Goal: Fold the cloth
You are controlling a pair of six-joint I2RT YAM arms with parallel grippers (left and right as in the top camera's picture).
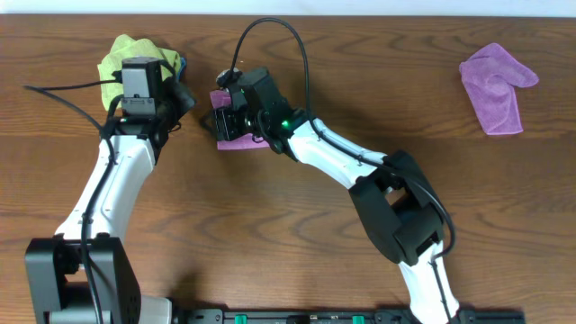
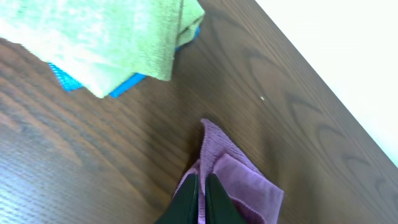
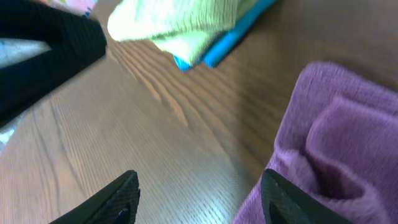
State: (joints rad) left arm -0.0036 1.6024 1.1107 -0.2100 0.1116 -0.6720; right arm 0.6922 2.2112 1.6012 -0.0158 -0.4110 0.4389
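The cloth is a purple towel lying bunched on the wooden table left of centre, mostly covered by my right gripper. In the left wrist view the cloth shows beyond the fingers of my left gripper, which is shut on nothing. My left gripper reaches in from the left. In the right wrist view my right gripper stands open over bare wood, with its right finger against the edge of the cloth and nothing between the fingers.
A lime-green cloth lies on a blue cloth at the back left, close behind the left gripper. A second purple cloth lies crumpled at the far right. The table's back edge runs close by.
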